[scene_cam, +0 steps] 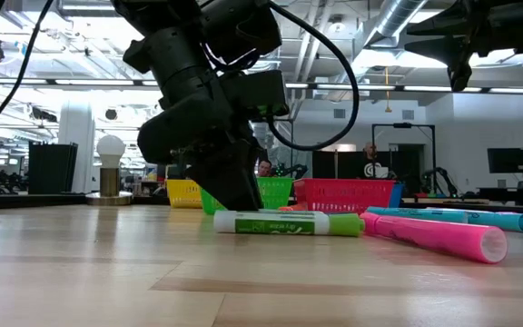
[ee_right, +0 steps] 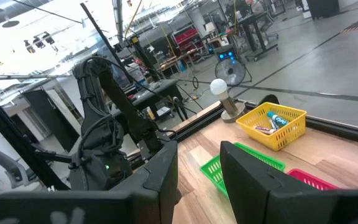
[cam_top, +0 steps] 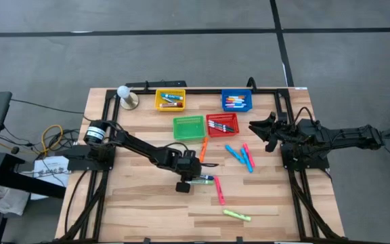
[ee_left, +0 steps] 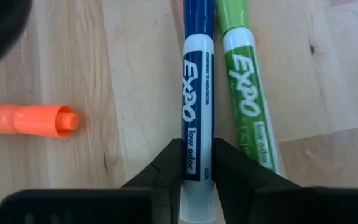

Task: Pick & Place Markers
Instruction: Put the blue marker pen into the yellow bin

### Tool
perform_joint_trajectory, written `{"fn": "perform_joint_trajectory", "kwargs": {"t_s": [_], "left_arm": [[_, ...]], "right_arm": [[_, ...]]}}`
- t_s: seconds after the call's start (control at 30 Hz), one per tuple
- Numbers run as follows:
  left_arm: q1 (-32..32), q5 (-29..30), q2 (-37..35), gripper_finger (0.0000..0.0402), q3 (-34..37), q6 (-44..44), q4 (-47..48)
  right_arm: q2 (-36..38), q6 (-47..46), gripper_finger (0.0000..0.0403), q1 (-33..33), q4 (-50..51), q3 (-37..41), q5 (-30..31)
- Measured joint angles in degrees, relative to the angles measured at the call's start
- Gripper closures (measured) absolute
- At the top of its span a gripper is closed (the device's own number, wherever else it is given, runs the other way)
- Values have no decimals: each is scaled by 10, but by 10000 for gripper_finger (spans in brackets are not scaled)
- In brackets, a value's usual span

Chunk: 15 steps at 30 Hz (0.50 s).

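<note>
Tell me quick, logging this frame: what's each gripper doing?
Left gripper: shut on the blue marker.
Right gripper: open, empty, waiting above the table's right side.

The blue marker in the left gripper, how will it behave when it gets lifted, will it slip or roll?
The blue marker looks stiff, so it should lift without bending. Its smooth round barrel might slip or swivel, since the left gripper pinches it near one end. If nudged, it would probably roll against the green marker lying right beside it.
</note>
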<state>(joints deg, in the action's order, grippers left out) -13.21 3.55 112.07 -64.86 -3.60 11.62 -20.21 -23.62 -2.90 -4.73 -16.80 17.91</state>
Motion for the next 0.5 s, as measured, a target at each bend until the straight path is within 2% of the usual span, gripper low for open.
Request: {"fn": "perform_joint_trajectory", "kwargs": {"t_s": [0.27, 0.5], "left_arm": [[1, -1, -60, 330, 1, 0, 1], [2, -1, -169, 330, 0, 30, 3]], "right_arm": [[0, 0, 292, 0, 0, 0, 0], [0, 0, 292, 0, 0, 0, 0]]}}
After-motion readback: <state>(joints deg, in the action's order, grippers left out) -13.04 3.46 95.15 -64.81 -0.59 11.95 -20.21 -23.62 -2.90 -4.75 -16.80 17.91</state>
